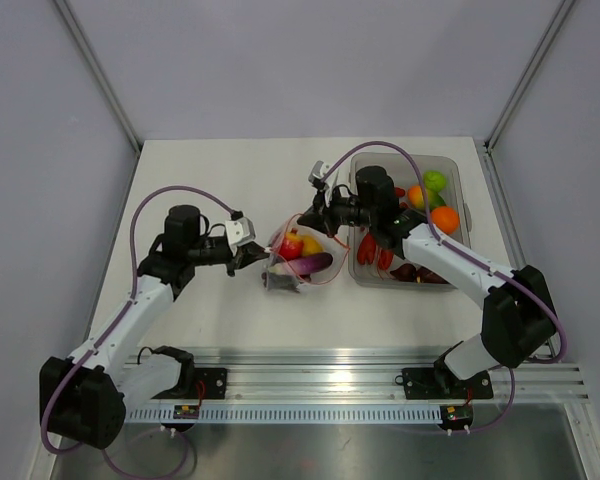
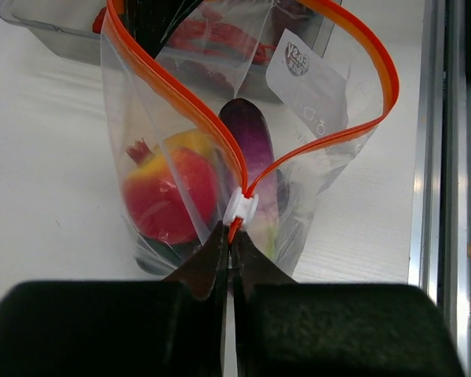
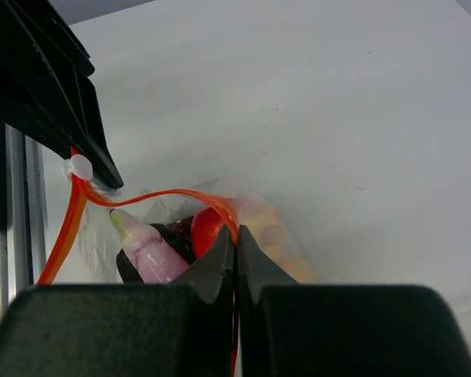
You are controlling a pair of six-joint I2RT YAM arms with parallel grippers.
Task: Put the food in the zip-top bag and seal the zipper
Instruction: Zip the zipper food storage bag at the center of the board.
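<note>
The white table (image 1: 240,180) carries everything. On its right side stands a rigid clear tub (image 1: 458,178), and the right arm reaches across the middle of the tub and over its left edge. Loose food lies in the tub: an orange fruit (image 1: 444,219), a green one (image 1: 435,181) and red pieces (image 1: 368,248) at the near-left end, with something dark beside them that is too small to identify.

Just left of the tub, between the two arms, the zip-top bag (image 1: 300,268) stands upright on the table with its mouth gaping. The zipper (image 2: 173,102) runs round that mouth as a wide orange loop (pulled into a heart-like shape in the left wrist view).

The left gripper (image 2: 229,236) is pinched tight on the zipper at the bag's left end, fingertips closed just under the slider. The right gripper (image 3: 235,239) is likewise clamped on the orange strip at the opposite side of the mouth, its fingers pressed together with no gap.

Inside the bag a red fruit and a yellow one rest beside a purple aubergine (image 2: 251,141).

The white slider (image 2: 241,208) sits at the left end of the strip, where its two sides meet.
</note>
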